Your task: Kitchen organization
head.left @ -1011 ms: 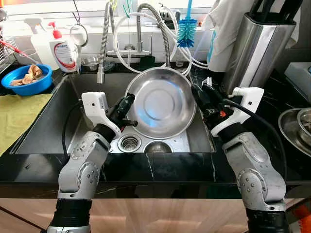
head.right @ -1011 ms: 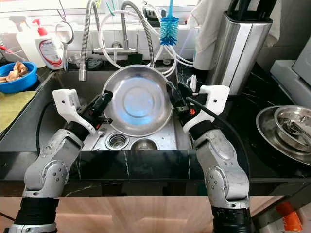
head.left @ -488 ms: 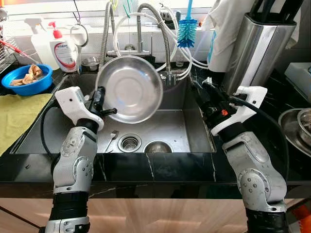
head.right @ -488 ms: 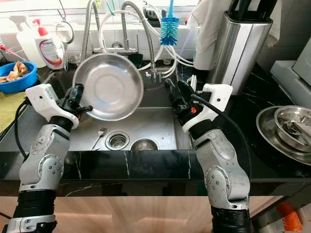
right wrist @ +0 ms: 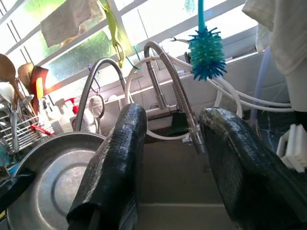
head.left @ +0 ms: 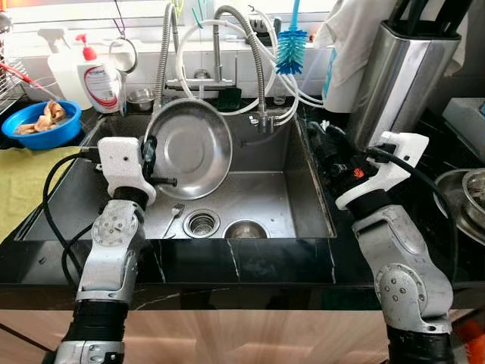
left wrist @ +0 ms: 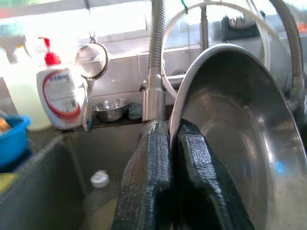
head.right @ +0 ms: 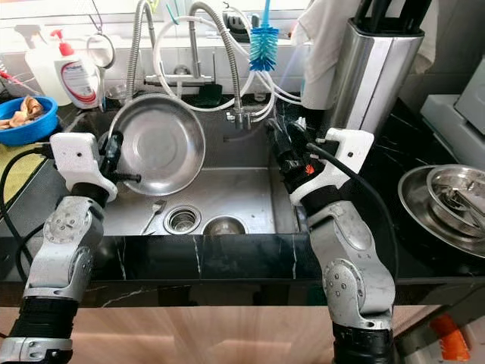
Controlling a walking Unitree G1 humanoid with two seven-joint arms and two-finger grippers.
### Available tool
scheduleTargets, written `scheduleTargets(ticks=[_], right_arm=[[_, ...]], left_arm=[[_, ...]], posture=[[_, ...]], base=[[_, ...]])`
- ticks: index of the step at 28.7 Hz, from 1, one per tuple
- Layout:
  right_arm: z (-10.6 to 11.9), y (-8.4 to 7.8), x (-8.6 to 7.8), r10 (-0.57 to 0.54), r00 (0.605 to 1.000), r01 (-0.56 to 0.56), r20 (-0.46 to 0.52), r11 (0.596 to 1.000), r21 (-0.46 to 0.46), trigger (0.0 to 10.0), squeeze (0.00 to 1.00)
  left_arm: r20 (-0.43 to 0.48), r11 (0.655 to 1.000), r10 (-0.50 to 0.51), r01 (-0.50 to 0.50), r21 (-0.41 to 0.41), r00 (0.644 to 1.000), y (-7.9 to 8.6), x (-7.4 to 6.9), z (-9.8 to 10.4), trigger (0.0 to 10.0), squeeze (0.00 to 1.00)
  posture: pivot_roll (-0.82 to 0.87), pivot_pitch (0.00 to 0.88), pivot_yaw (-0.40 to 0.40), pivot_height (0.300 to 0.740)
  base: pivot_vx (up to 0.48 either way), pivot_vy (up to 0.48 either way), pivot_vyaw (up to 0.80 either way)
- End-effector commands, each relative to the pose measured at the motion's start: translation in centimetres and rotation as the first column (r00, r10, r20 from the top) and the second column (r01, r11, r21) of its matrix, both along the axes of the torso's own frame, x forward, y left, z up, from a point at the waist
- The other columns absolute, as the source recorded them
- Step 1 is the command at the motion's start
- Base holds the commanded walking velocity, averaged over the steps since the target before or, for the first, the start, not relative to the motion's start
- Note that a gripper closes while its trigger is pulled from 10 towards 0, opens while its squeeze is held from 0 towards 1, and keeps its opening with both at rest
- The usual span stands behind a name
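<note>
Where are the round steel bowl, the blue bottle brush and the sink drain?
Round steel bowl [head.left: 189, 150], left eye view, inner base.
Blue bottle brush [head.left: 290, 50], left eye view, bristles.
Sink drain [head.left: 201, 223], left eye view, strainer centre.

Home kitchen, at the sink: a steel sink [head.left: 250, 199] set in a black marble counter [head.left: 242, 265], with a coiled pull-out faucet [head.left: 163, 64] and loose hoses [head.left: 227, 45] under a bright window. Soap bottle [head.left: 100, 78], blue bottle brush [head.left: 290, 47], blue bowl of scraps [head.left: 42, 123], metal knife block [head.left: 402, 72] and stacked steel dishes [head.right: 447, 201] all say lived-in household.
</note>
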State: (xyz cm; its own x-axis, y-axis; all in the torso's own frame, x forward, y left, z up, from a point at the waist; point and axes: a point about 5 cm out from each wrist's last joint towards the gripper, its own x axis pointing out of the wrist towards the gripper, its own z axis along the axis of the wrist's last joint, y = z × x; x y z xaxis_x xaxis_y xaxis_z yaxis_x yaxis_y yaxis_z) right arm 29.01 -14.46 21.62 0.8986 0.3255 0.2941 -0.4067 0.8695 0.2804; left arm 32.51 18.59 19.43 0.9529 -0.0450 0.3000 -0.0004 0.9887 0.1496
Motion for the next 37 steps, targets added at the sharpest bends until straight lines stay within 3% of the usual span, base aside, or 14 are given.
scheduleTargets(ticks=[1,3,5,8,9,11,23,28,34,35,37], right_arm=[[0.1,-0.9,-0.4,-0.089,0.996,0.090,0.031,0.994,-0.060,10.0,0.00],[-0.4,-1.6,-0.4,-0.169,0.985,0.173,0.038,0.974,-0.145,10.0,0.00],[-0.8,-2.6,-0.5,-0.226,0.973,0.229,0.041,0.962,-0.150,10.0,0.00],[-1.0,-3.5,-0.9,-0.275,0.960,0.280,0.053,0.945,-0.169,10.0,0.00],[-1.5,-3.9,-1.1,-0.290,0.955,0.296,0.062,0.918,-0.263,10.0,0.00],[-2.4,-4.0,-1.4,-0.292,0.955,0.292,0.046,0.909,-0.299,10.0,0.00],[-4.9,-5.6,-3.6,-0.455,0.882,0.468,0.124,0.813,-0.348,10.0,0.00],[-6.7,-5.7,-4.1,-0.474,0.875,0.474,0.096,0.802,-0.363,10.0,0.00],[-7.2,-5.0,-4.2,-0.463,0.881,0.464,0.095,0.810,-0.359,10.0,0.00],[-7.2,-5.0,-4.2,-0.461,0.882,0.463,0.098,0.810,-0.359,10.0,0.00],[-7.2,-5.0,-4.1,-0.460,0.882,0.463,0.101,0.810,-0.360,10.0,0.00]], left_arm=[[-0.011,0.997,0.013,-0.012,0.074,1.000,0.5,0.0,-0.5,10.0,0.00],[-0.032,0.997,0.019,-0.016,0.080,0.999,0.9,0.1,-1.1,10.0,0.00],[-0.073,0.999,0.049,-0.049,0.003,0.996,1.9,0.2,-1.9,10.0,0.00],[-0.094,0.997,0.077,-0.079,-0.017,0.993,2.7,0.2,-2.4,10.0,0.00],[-0.102,0.997,0.080,-0.082,-0.013,0.992,3.1,0.2,-2.6,10.0,0.00],[-0.104,0.996,0.082,-0.084,-0.020,0.991,3.3,0.3,-2.7,10.0,0.00],[-0.158,0.993,0.103,-0.111,-0.043,0.982,3.7,0.7,-4.7,10.0,0.00],[-0.198,0.983,0.120,-0.144,-0.111,0.973,4.2,1.1,-5.3,10.0,0.00],[-0.201,0.979,0.127,-0.155,-0.131,0.971,4.6,1.3,-5.2,10.0,0.00],[-0.197,0.978,0.126,-0.155,-0.139,0.972,4.6,1.4,-5.1,10.0,0.95],[-0.193,0.977,0.123,-0.152,-0.147,0.974,4.5,1.5,-5.0,10.0,1.00]], posture=[[-0.06,0.000,0.014,0.740],[-0.06,0.000,0.015,0.740],[-0.06,0.000,0.017,0.740],[-0.06,0.000,0.017,0.740],[-0.07,0.000,0.017,0.740],[-0.07,0.000,0.017,0.740],[-0.06,0.000,0.015,0.740],[-0.06,0.000,0.020,0.740],[-0.06,0.000,0.023,0.740],[-0.06,0.000,0.023,0.740],[-0.06,0.000,0.023,0.740]], base=[[0.000,0.000,0.00],[0.000,0.000,0.00],[0.000,0.000,0.00],[0.000,0.000,0.00],[0.000,0.000,0.00],[0.000,0.000,0.00],[0.000,0.000,0.00],[0.000,0.000,0.00],[0.000,0.000,0.00],[0.000,0.000,0.00],[0.000,0.000,0.00]])
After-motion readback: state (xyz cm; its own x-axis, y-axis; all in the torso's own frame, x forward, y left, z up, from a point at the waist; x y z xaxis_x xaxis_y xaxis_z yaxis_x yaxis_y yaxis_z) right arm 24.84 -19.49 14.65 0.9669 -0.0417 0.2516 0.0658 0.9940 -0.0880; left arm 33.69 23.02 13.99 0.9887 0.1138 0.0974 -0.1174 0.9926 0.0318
